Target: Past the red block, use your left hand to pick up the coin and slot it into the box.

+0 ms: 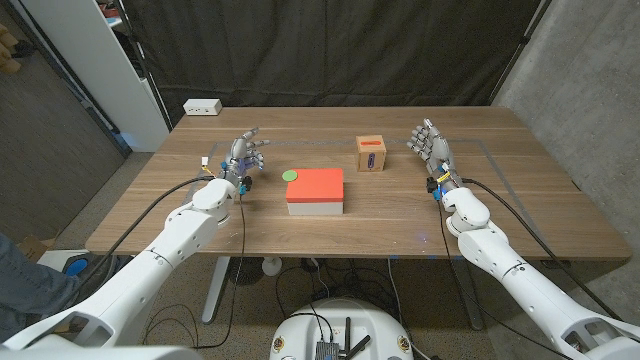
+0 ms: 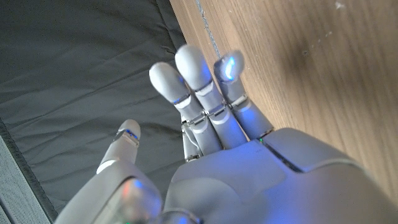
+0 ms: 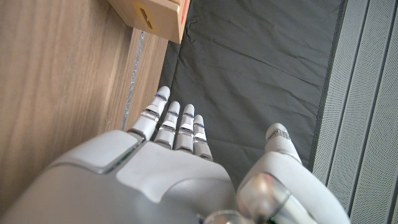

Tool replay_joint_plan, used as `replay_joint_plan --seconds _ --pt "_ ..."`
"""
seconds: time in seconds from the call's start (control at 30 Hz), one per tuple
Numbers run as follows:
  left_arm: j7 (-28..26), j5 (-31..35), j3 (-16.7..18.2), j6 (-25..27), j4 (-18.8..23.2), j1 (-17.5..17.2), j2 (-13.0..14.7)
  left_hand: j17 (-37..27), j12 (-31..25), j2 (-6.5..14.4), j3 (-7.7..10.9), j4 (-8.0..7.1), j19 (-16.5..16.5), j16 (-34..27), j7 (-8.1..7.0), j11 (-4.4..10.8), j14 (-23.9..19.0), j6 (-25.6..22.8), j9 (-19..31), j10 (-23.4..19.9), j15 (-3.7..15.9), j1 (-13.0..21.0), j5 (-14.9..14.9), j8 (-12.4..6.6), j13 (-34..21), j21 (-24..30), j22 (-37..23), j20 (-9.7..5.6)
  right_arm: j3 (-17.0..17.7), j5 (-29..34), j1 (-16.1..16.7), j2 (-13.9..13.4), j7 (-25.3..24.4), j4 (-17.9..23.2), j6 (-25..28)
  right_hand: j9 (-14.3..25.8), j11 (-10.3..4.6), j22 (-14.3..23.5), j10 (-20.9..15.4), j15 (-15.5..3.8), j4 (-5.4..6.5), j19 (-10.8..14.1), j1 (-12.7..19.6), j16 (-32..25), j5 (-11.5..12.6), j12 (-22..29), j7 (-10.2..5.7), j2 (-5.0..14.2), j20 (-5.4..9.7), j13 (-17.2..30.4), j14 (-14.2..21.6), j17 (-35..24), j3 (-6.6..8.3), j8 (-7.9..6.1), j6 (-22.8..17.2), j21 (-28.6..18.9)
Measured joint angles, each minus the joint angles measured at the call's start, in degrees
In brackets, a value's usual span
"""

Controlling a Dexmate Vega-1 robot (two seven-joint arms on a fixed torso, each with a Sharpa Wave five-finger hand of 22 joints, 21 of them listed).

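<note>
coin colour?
Green; the coin lies by the red block's far left corner, clearest in the head view.

The counter [image 1: 500,215] is wood with a visible grain and a smooth, low-sheen finish. The box [image 1: 371,154] is light wood, matt, with a red oval mark on its top. The block [image 1: 316,190] has a matt red top over a pale, smooth base. The coin [image 1: 291,175] looks flat, green and matt. The left robot hand [image 1: 243,157] and right robot hand [image 1: 430,145] have smooth grey and white plastic shells with a slight gloss. The backdrop [image 1: 350,50] is dark, creased, matt cloth.
</note>
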State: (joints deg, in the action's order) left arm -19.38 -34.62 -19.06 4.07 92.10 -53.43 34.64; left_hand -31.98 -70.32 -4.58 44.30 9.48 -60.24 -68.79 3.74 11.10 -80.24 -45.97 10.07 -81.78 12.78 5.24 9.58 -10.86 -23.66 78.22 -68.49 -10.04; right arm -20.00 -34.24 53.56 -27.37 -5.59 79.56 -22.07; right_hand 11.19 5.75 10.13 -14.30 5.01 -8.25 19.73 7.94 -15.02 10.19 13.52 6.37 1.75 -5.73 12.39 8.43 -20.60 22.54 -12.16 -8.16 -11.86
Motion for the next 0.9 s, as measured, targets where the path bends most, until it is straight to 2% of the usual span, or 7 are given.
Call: replay_joint_plan --seconds 0.1,0.27,0.43,0.53,0.7,0.77,0.9 --pt "-0.1 -0.2 0.1 0.6 0.6 -0.2 0.2 -2.6 -4.9 0.0 1.92 -0.13 -0.2 -4.4 -0.05 0.11 0.2 -0.6 0.2 -0.1 -0.20 0.0 0.0 0.00 -2.0 3.6 -2.4 -0.19 0.0 0.0 0.2 0.0 -0.1 0.2 0.0 0.0 0.00 0.0 0.0 0.00 0.00 0.0 0.0 0.0 0.0 0.0 0.00 0.00 0.00 0.0 0.0 0.0 0.00 0.00 0.0 0.0" --pt "-0.4 -0.6 0.2 1.3 1.3 -0.6 0.5 -4.9 -7.9 -0.3 3.93 0.95 -0.7 -8.4 -0.13 0.13 0.2 -0.7 0.2 -0.1 -0.20 0.9 0.6 0.00 -2.8 7.8 -2.7 -0.29 0.1 -0.1 0.6 0.0 -0.2 0.6 -0.1 0.0 0.00 0.0 0.0 0.00 0.00 0.0 0.0 0.0 0.0 -0.4 0.00 0.00 0.00 0.0 0.0 0.0 0.00 0.00 0.0 0.0" --pt "-1.0 -2.1 1.0 2.0 2.7 -1.7 0.6 -5.1 -10.2 -0.6 6.72 1.83 -0.9 -11.2 -0.86 0.33 0.5 -1.4 0.2 0.1 -0.51 7.2 1.2 -0.42 -2.5 11.4 -2.7 -0.32 0.1 -0.2 1.1 0.0 -0.4 1.3 -0.1 0.0 0.00 0.0 0.0 0.00 -0.27 0.0 0.0 0.0 0.0 -0.4 -0.22 0.00 0.00 0.0 0.0 0.0 -0.27 0.00 0.2 0.0" --pt "-1.5 -2.8 1.3 2.8 3.3 -2.0 0.6 -4.9 -10.9 -0.9 7.88 1.91 -0.7 -12.6 -0.74 0.41 0.6 -2.1 0.2 0.2 -0.61 11.5 1.5 -0.83 -1.7 12.1 -3.0 -0.53 0.2 -0.2 1.3 -0.1 -0.5 1.6 -0.1 0.0 0.00 0.0 0.0 -0.26 -0.27 -0.2 0.0 0.2 0.0 -0.4 -0.53 0.00 -0.24 0.0 -0.3 0.0 -0.27 0.00 -0.1 0.0" --pt "-2.9 -3.6 1.7 4.5 4.2 -2.4 0.8 -3.4 -11.4 -1.0 8.60 1.99 -0.7 -13.8 -1.17 0.41 0.8 -2.9 0.5 0.2 -0.81 17.9 1.7 -0.89 0.1 12.5 -3.0 -0.53 0.2 -0.2 1.7 -0.1 -0.6 2.0 -0.1 0.0 0.00 0.0 0.0 -0.33 -0.27 -0.1 0.0 0.2 0.0 -0.4 -0.53 0.00 -0.53 0.0 -0.3 0.0 -0.27 0.00 -0.1 0.0" --pt "-3.9 -4.2 2.4 5.9 6.1 -3.0 1.4 -3.2 -11.8 -1.1 8.60 1.99 -0.7 -14.6 -1.55 0.41 0.8 -3.3 0.5 0.2 -0.81 20.4 1.7 -0.88 0.6 12.5 -3.0 -0.52 0.2 -0.2 2.0 -0.1 -0.9 2.2 -0.2 0.0 0.00 0.0 0.0 -0.36 -0.27 -0.1 0.0 0.2 0.0 -0.4 -0.52 0.00 -0.52 0.0 -0.4 0.0 -0.27 0.00 -0.1 0.2" --pt "-5.1 -5.4 3.0 8.5 7.2 -3.2 2.1 -2.8 -12.9 -1.8 8.56 1.98 -0.7 -15.9 -2.19 0.41 0.8 -4.0 0.7 0.2 -0.81 24.7 1.7 -1.25 1.0 12.5 -3.0 -0.48 0.2 -0.1 2.3 -0.2 -1.1 2.7 -0.2 0.0 -0.01 0.0 0.0 -0.32 -0.27 -0.4 0.0 0.2 0.0 -0.4 -0.52 0.00 -0.82 0.0 -0.8 0.0 -0.27 0.00 -0.1 0.2"
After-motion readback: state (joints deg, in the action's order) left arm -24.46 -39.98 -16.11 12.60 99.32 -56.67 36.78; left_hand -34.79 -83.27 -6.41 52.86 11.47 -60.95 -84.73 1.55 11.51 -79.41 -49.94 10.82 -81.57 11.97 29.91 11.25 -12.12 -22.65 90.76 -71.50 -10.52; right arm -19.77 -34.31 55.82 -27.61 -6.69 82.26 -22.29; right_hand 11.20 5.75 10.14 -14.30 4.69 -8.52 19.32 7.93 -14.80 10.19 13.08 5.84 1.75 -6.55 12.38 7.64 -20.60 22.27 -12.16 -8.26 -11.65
